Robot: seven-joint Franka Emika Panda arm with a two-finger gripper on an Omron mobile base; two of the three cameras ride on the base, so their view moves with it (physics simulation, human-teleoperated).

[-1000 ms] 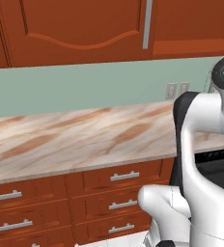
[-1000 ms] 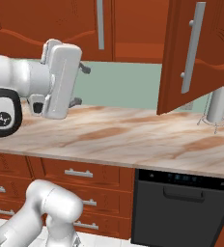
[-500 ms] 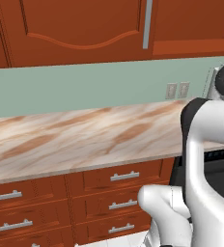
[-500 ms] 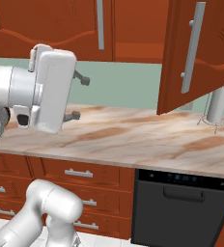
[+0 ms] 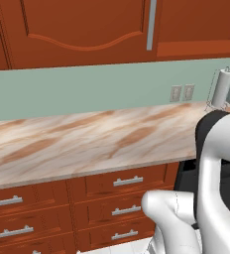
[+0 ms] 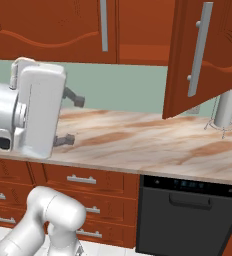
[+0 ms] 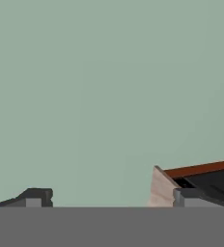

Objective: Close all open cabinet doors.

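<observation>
Swinging out over the right end of the marbled surface (image 6: 138, 142), one cabinet door (image 6: 200, 55) stands open in the right base view, its grey bar handle (image 6: 199, 49) facing the room and its lower edge hanging above the stone. To its left a shut cabinet door (image 6: 48, 27) lies flat against the wall units, with its own vertical handle (image 6: 103, 25) near its right edge. The left base view shows that shut door (image 5: 77, 30) above the green wall (image 5: 87, 89), with a pair of wall sockets (image 5: 182, 92) lower down to the right.

The pincer (image 6: 69, 120) is held sideways above the left part of the surface in the right base view, pointing at the wall. Its two dark fingers (image 6: 74, 99) are spread apart, one above the other, with nothing between them. It is well apart from the open door. In the hand view the fingertips (image 7: 36, 197) rise at the bottom corners against plain green wall, with an edge of the stone surface (image 7: 158, 190) and a strip of red-brown wood at lower right.

A paper towel stand (image 6: 226, 107) sits upright on the surface just beyond the open door. Below the surface are wooden drawers (image 6: 83, 179) with short silver handles, and a black dishwasher (image 6: 185, 217) under the right part.
</observation>
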